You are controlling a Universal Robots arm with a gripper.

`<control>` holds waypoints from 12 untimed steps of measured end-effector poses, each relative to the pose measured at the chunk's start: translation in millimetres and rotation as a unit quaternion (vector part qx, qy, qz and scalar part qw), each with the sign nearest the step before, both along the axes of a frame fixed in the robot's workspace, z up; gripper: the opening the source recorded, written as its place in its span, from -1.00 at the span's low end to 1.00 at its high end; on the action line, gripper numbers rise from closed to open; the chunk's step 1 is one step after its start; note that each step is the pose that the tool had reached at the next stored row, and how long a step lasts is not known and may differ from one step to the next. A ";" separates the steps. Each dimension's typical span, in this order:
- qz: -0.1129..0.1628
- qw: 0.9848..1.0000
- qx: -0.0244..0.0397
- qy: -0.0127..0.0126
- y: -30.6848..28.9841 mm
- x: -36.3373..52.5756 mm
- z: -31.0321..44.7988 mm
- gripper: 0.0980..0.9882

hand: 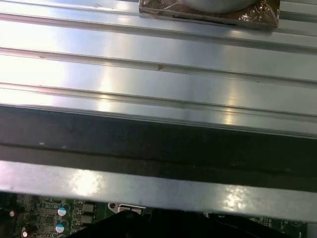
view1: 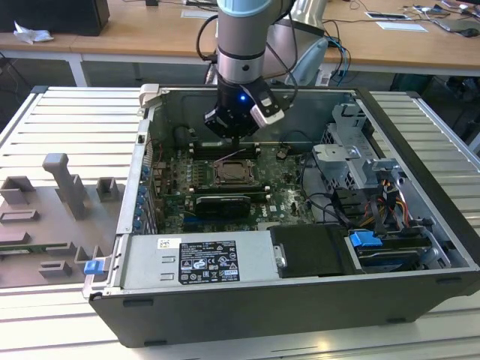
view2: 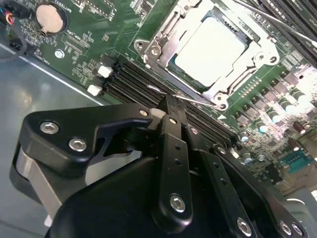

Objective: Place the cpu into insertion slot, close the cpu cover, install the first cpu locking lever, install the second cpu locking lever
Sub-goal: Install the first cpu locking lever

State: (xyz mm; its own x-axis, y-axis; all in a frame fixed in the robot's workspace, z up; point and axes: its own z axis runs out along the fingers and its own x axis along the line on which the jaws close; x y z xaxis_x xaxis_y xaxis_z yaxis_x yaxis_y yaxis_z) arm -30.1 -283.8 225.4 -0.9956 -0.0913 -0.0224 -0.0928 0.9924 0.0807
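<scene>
You see the gripper (view1: pixel 235 139) hanging inside the open computer case (view1: pixel 420 232), just above the motherboard (view1: pixel 281 196) and at roughly 12 o'clock from the insertion slot (view1: pixel 232 174) in the exterior view. In the second wrist view the gripper (view2: pixel 168 106) has its fingers (view2: pixel 174 130) drawn together with no gap between them, and nothing is clamped between them; the tips sit over the row of black memory slots (view2: pixel 133 82), just beside a thin silver locking lever (view2: pixel 198 100) that runs along the near edge of the socket. Whether the tips touch that lever cannot be told. The cpu (view2: pixel 210 49) lies flat in the insertion slot (view2: pixel 166 69), its pale metal top showing through the window of the cpu cover (view2: pixel 171 42) — the cover lies down flat around the chip. A second thin lever (view2: pixel 267 20) runs across the far side of the socket, at about 2 o'clock from the chip. A round coin battery (view2: pixel 51 18) sits on the board at about 9 o'clock from the socket. In the exterior view the grey power supply box (view1: pixel 199 260) lies at 6 o'clock from the socket, and a drive cage (view1: pixel 352 161) stands at 3 o'clock. The first wrist view shows ribbed metal table slats (hand: pixel 148 54) beyond the case wall.
</scene>
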 end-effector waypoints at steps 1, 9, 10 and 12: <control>-0.003 1.000 0.000 0.000 0.0 2.4 -1.2 -0.98; -0.016 1.000 0.000 0.000 0.0 10.8 -18.7 -0.98; -0.018 1.000 0.000 0.000 0.0 10.9 -19.3 -0.98; -0.023 1.000 0.000 0.000 0.0 11.0 -20.5 -0.98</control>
State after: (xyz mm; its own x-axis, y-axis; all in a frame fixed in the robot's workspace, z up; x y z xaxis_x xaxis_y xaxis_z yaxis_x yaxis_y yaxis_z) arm -19.1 -283.8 204.9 -0.9987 -0.0461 -0.0224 -0.0478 0.9956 0.0806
